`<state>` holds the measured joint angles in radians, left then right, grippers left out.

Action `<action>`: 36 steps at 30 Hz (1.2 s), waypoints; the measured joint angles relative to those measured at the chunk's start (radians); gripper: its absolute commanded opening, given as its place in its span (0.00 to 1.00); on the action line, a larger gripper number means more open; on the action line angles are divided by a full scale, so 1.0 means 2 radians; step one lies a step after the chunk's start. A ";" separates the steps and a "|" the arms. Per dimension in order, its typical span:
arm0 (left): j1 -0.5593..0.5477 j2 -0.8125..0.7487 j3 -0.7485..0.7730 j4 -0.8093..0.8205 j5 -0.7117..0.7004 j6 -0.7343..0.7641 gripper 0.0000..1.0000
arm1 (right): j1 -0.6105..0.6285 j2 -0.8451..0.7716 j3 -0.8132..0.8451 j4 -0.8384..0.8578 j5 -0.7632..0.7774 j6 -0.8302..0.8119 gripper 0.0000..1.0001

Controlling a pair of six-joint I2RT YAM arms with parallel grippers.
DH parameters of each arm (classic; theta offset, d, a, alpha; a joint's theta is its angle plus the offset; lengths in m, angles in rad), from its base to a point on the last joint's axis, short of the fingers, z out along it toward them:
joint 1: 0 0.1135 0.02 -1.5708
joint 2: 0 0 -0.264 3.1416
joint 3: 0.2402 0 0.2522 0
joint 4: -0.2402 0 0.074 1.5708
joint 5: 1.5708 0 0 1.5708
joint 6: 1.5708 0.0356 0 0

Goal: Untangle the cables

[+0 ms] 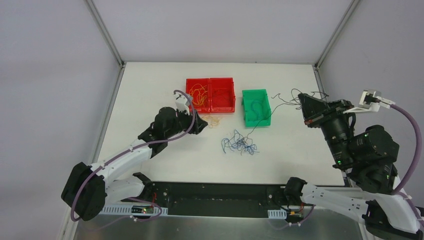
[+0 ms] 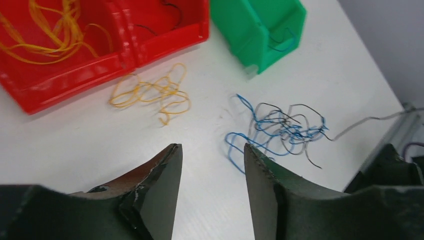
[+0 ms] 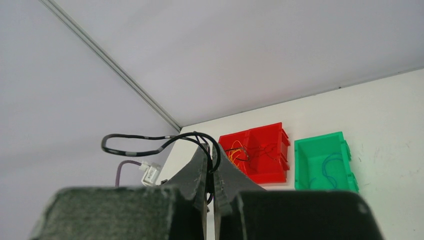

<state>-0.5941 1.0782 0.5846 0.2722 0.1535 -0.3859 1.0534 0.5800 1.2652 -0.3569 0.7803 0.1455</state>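
- The white table is matte and fills the middle of the top view; a black rail runs along its lower edge.
- Plain grey walls close the room in at the top and sides, with metal struts in the corners.
- A red two-compartment bin stands at upper centre, and its left compartment holds yellow-orange cables.
- A green bin sits just to the right, apart from the red one, with a blue cable inside.
- A loose yellow-orange loop lies on the bare table just below the red bin.
- A blue and dark tangle lies at the table's centre, below the green bin.
- The left gripper hovers over the table near the loose loop, jaws apart and gripping nothing.
- The right gripper is raised at the right of the top view, its fingers pressed together on a dark cable that loops off the tips.
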 measured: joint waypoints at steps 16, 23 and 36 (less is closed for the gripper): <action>-0.132 0.114 -0.024 0.272 0.136 0.112 0.71 | 0.000 0.103 0.080 -0.005 -0.094 0.071 0.00; -0.135 0.210 0.072 0.316 0.151 0.102 0.35 | 0.000 0.148 0.084 -0.004 -0.129 0.095 0.00; -0.142 0.360 0.022 0.446 0.116 0.049 0.01 | 0.000 0.152 0.213 0.011 -0.095 0.065 0.00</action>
<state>-0.8780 1.7973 0.6285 1.1633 0.3859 -0.2886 1.0534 0.8841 1.6917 -0.3344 0.5900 0.2749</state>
